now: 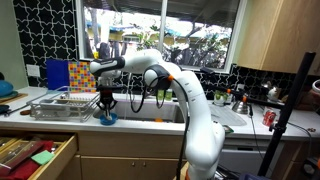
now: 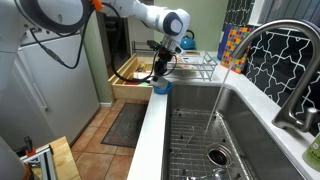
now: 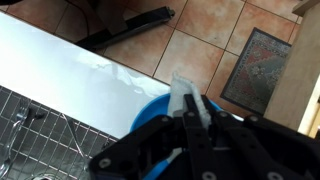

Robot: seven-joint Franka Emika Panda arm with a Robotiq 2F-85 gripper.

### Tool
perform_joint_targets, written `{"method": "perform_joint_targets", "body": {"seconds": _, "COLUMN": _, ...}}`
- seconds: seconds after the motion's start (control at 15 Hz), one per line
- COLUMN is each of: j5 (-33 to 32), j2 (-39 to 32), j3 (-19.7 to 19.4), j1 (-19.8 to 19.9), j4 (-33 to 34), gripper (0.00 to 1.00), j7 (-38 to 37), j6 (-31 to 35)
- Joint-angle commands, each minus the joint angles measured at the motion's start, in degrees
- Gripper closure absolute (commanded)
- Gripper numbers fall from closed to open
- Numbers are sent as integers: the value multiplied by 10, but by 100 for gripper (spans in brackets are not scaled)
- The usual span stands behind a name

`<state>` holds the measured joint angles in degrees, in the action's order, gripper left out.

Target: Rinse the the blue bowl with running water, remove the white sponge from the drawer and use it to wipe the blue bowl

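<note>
Blue bowl [image 3: 150, 112]: half hidden behind the gripper [image 3: 188, 118] in the wrist view.
Gripper: blurred, cut off by the bottom edge; jaw spacing not readable.
Pale piece [image 3: 181, 90]: blurred at the fingertips (sponge or pad, cannot tell).
Drawer [image 1: 42, 152]: cut off at left and bottom; contents too small to name.

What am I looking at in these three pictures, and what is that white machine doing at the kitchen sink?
It is a robot arm with a two-finger gripper for a hand. Two pictures come from cameras standing in the kitchen; the third looks down from the arm's wrist. On the counter edge beside the sink sits a blue bowl. In the wrist view the gripper appears to pinch a whitish sponge over that bowl. Nearby stand a wire dish rack and an open drawer.
</note>
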<state>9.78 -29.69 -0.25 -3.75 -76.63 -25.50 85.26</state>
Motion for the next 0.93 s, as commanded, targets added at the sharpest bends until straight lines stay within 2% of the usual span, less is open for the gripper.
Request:
{"method": "perform_joint_targets", "body": {"seconds": 0.0, "j5": -1, "j2": 20, "j3": 0, "j1": -9, "j4": 5, "gripper": 98, "j7": -4, "j6": -14}}
{"method": "perform_joint_targets", "body": {"seconds": 0.27, "j5": 0, "j2": 39, "j3": 5, "j1": -16, "j4": 7, "gripper": 98, "j7": 0, "j6": -14}}
{"method": "perform_joint_targets", "body": {"seconds": 0.87, "j5": 17, "j2": 6, "j3": 6, "j1": -1, "j4": 12, "gripper": 98, "j7": 25, "j6": -38}}
